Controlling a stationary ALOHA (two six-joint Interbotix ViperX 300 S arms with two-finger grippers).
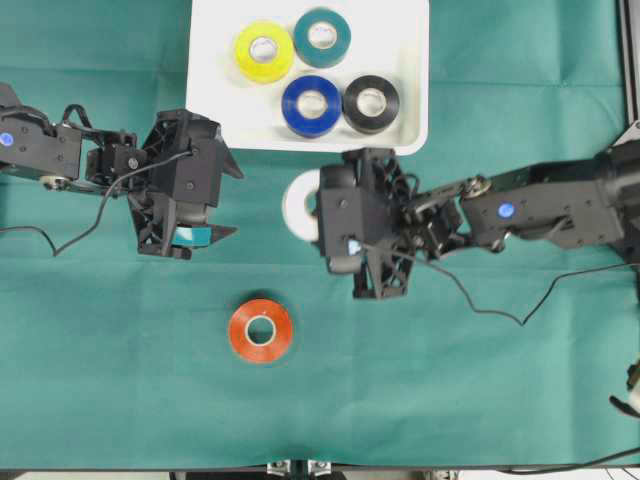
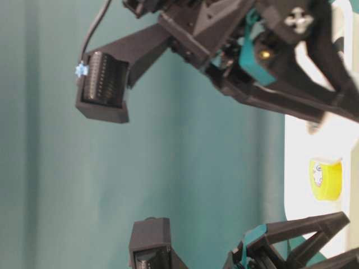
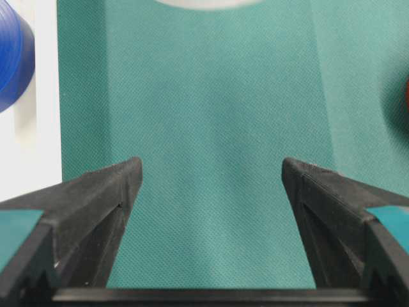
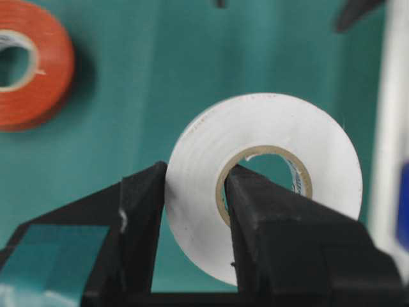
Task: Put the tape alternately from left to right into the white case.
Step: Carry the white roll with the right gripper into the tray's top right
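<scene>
**Operator:** Holding the white roll (image 4: pixel 262 185) in my right tool (image 4: pixel 195 211) now. One finger (image 4: pixel 275 236) sits inside the core, the other presses the outer face, so it is clamped on the ring's wall. From overhead the roll pokes out at the tool's left side, just below the bottom edge of the white case (image 1: pixel 215 120).

**Partner:** What's in the case?

**Operator:** Four rolls. Yellow (image 1: pixel 264 51) and teal (image 1: pixel 322 37) along the far side, blue (image 1: pixel 310 105) and black (image 1: pixel 371 103) nearer the bottom rim. Blue and black sit just beside each other.

**Partner:** And your left side?

**Operator:** My left tool (image 3: pixel 211 173) has its fingers spread wide with only green cloth between them. It sits off the case's lower left corner.

**Partner:** Anything still loose?

**Operator:** I see the orange-red roll (image 1: pixel 259 330) lying flat on the bench (image 1: pixel 480 390), toward its near edge, well apart from both tools.
</scene>
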